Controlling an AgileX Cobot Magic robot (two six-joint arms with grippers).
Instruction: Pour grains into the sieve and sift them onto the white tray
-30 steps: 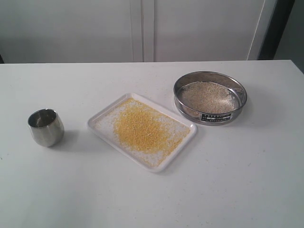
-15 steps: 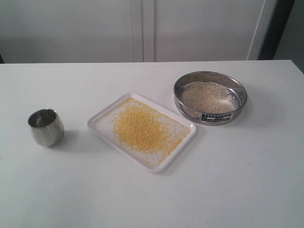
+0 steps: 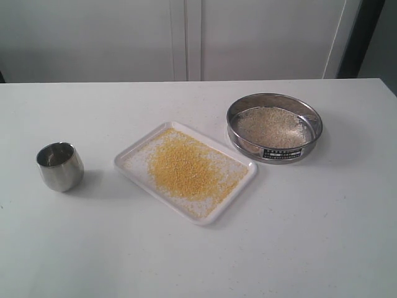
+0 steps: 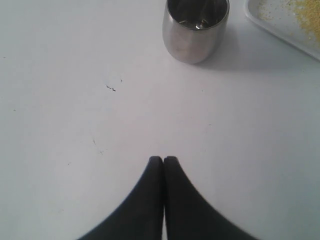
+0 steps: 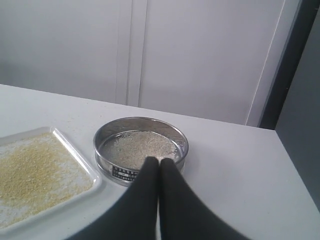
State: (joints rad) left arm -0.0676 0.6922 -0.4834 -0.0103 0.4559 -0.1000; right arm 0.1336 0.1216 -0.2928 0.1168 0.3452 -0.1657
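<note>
Since left gripper (image 4: 163,159) and right gripper (image 5: 160,161) both sit closed and empty, sifting looks done: fine yellow grains (image 3: 186,167) on the white plastic tray (image 3: 132,162), pale coarse grains (image 3: 273,126) in the round steel mesh sieve (image 3: 245,146) just beside it. Risk: bumping the sieve remixes them.

The exterior view looks down at a slant over the whole tabletop (image 3: 186,261) toward a white wall (image 3: 93,37). The left wrist view sits close above the tabletop, facing past the left hand (image 4: 163,159) to the steel cup (image 4: 195,35). The right wrist view faces low past the right hand (image 5: 160,160) over the sieve (image 5: 104,159). All three share the white tray (image 3: 122,161).
</note>
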